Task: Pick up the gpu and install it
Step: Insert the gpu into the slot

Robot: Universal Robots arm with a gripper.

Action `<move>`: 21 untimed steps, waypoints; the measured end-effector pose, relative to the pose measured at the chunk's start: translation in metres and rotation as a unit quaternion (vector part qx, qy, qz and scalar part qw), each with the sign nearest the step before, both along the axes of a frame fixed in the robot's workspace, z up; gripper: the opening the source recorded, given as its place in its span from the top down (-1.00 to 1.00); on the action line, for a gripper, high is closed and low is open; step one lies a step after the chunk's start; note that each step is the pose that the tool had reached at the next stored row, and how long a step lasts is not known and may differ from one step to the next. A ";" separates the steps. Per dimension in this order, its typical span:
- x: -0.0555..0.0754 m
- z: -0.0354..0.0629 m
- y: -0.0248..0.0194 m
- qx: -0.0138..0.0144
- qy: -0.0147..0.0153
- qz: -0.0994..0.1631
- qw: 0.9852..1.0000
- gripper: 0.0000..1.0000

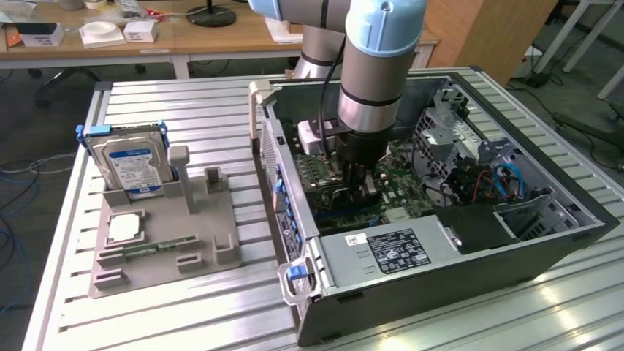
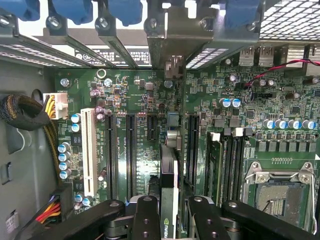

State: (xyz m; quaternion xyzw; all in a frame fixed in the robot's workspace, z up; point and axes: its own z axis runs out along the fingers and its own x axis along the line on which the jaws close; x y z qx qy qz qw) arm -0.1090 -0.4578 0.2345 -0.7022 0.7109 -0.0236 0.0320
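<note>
Inside open computer case [image 1: 546, 241], gpu [image 2: 169, 200] edge-on in gripper [image 2: 170, 220] above motherboard [image 2: 140, 130]

Open computer case [image 1: 458, 248] on my slatted counter [image 1: 175, 307]; grey holder tray [image 1: 166, 241] beside it, blue-labelled hard drive [image 1: 131, 164] upright, RAM stick [image 1: 146, 248] lying flat.

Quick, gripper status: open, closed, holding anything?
Gripper: shut on the gpu, held edge-on over the motherboard inside the case.
</note>
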 end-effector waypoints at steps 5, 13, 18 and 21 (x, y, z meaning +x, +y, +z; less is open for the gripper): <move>0.000 -0.0014 0.0000 0.000 0.000 0.000 1.000 0.47; 0.000 -0.0023 0.0000 0.000 0.000 0.000 1.000 0.47; 0.000 -0.0047 0.0000 0.000 0.000 0.000 1.000 0.47; 0.000 -0.0047 0.0000 0.000 0.000 0.000 1.000 0.47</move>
